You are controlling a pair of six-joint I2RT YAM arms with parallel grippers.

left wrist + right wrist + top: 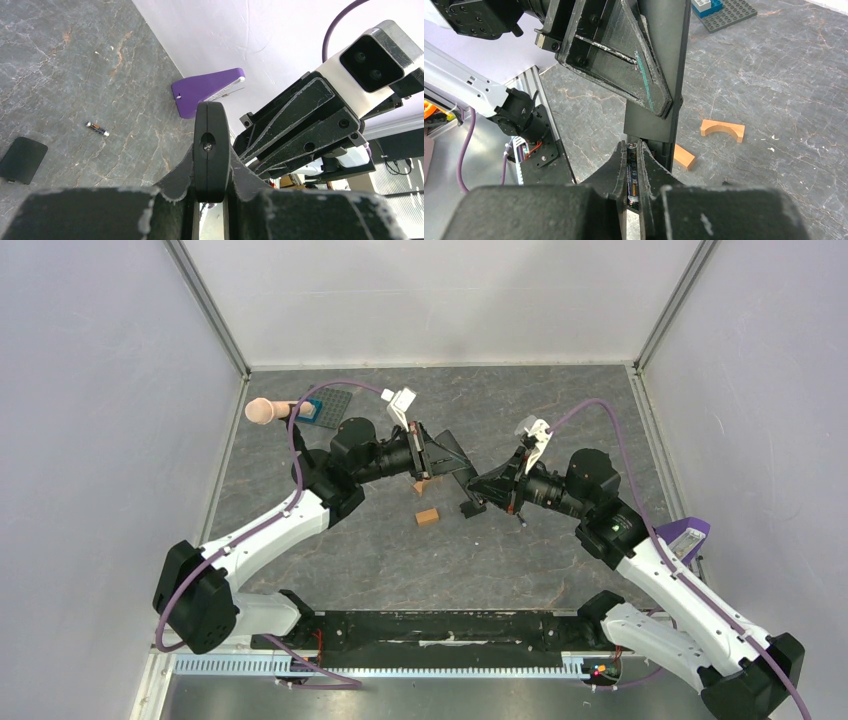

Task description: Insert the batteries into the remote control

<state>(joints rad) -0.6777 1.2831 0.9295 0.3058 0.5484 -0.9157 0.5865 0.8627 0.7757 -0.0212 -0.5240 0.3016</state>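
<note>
Left end effector (211, 172): closed on the remote control (680, 50), clamped across its thickness. It holds the long black bar in the air above the middle of the worktop (784, 90). Probable reason: the bar is steadied against a push from the other arm.

Right end effector (631, 155): closed on a battery (631, 182), which lies lengthwise between the two fingers. The battery's tip sits right at the near end of the remote control; whether it touches cannot be told. Probable reason for the lengthwise grip: the cell can slide in along the bar's axis.

Step in hand, as judged: seating the first cell. The bay itself is mostly hidden behind the fingers, so its polarity marks and depth cannot be read.

Second battery (97, 129): loose on the worktop, well apart from both arms, waiting its turn.

Battery cover (22, 160): a short black piece lying flat near the second battery. It is off the remote control, which fits an open bay.

Not part of the task:
- Orange arch block (722, 129) and orange block (684, 156), below the held bar.
- Studded baseplate (726, 12), at the far side.
- Purple wedge (207, 90), by the wall.

Risk, as judged: a slightly tilted cell may jam at the mouth of the bay.
</note>
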